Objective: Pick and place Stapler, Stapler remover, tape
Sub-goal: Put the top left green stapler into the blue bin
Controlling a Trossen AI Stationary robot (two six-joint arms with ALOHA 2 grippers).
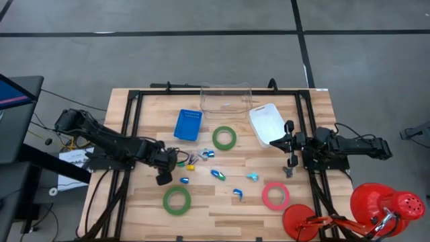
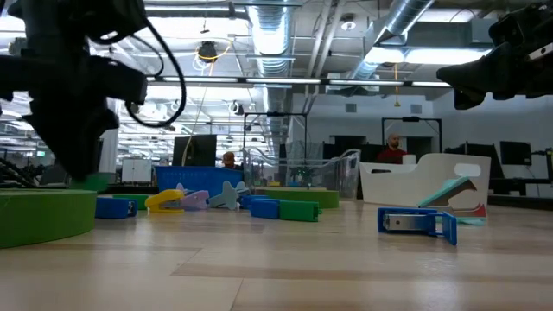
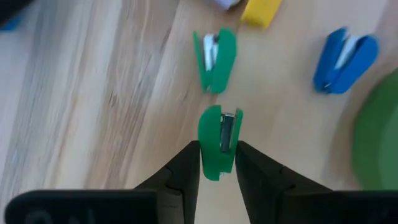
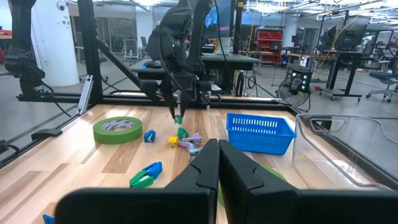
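My left gripper [image 1: 163,176] hangs over the table's left half, shut on a small green stapler [image 3: 219,140]; the right wrist view shows the same stapler [image 4: 178,118] at its fingertips. A second green stapler [image 3: 214,59] lies flat on the wood just beyond it, beside a blue one [image 3: 345,59]. Two green tape rolls [image 1: 224,138] [image 1: 177,199] and a pinkish-red roll [image 1: 275,195] lie flat. More small coloured items [image 1: 216,173] are scattered mid-table. My right gripper [image 4: 219,163] waits shut above the table's right side. My left gripper pinches the small green stapler by its rear half [image 3: 216,163] between the two fingers, which come from above and lie along its length. Its front end with the metal strip [image 3: 227,127] sticks out past the fingertips. In the right wrist view it looks lifted clear of the wood.
A blue basket [image 1: 189,124], a clear bin [image 1: 226,97] and a white tray [image 1: 267,123] stand along the far side. A black frame [image 1: 127,128] runs around the table. A red object [image 1: 376,205] sits off the near right corner.
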